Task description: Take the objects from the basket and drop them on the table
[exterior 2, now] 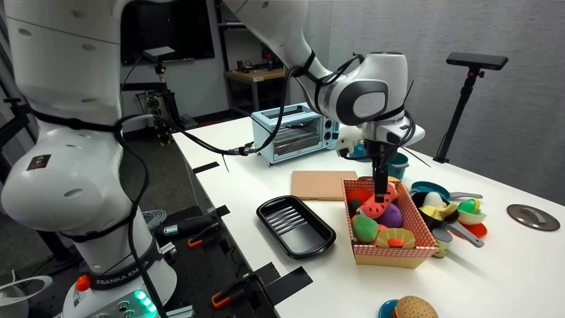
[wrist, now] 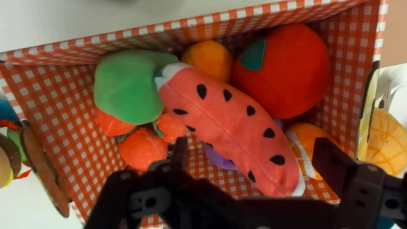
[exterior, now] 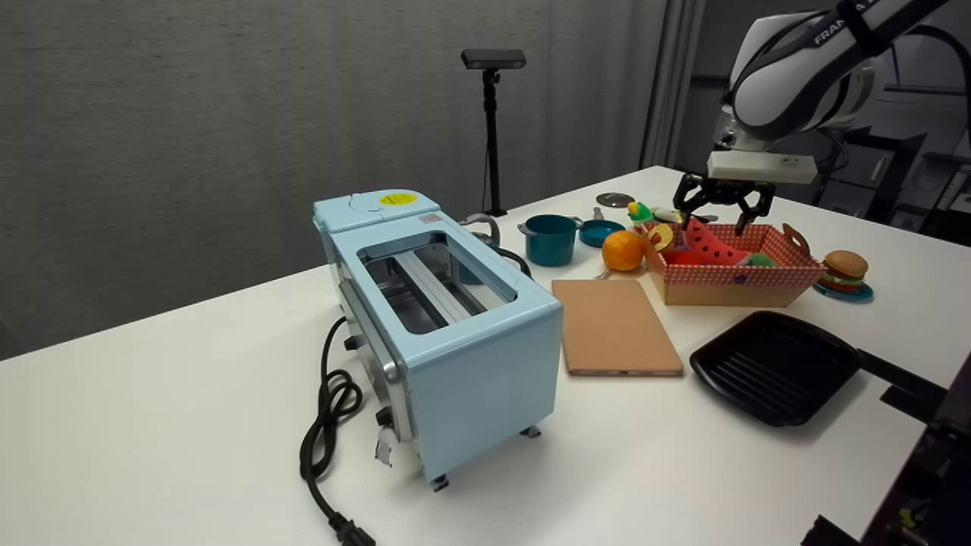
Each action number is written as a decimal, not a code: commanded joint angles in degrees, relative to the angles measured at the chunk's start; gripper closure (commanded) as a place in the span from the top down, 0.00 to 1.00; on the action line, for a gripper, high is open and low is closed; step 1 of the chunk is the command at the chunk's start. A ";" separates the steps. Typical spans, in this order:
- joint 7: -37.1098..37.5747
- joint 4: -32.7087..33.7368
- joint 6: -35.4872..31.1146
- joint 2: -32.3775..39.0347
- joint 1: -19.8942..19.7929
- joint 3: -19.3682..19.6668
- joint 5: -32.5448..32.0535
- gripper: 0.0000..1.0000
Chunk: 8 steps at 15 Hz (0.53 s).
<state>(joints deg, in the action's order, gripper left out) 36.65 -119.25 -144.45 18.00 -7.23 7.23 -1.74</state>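
Note:
The basket has red-checked lining and stands on the white table. It holds plush pieces: a watermelon slice lying slanted on top, a red fruit, a green piece, strawberries, an orange slice and a partly hidden purple piece. My gripper is open over the basket, fingers down, with the watermelon's lower end between the fingers in the wrist view. Whether a finger touches it, I cannot tell.
The burger sits on a blue plate beside the basket. A black pan, cutting board and blue toaster oven stand nearby. A teal pot, an orange toy and a can stand close by.

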 commanded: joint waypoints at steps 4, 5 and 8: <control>-0.66 2.48 -0.41 3.01 1.21 1.69 2.71 1.00; -0.68 2.57 -0.43 3.23 1.28 1.70 2.97 1.00; -1.12 2.81 -0.25 3.80 1.26 1.39 4.45 1.00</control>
<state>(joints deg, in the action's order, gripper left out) 36.56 -117.95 -144.45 20.51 -7.11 7.73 0.34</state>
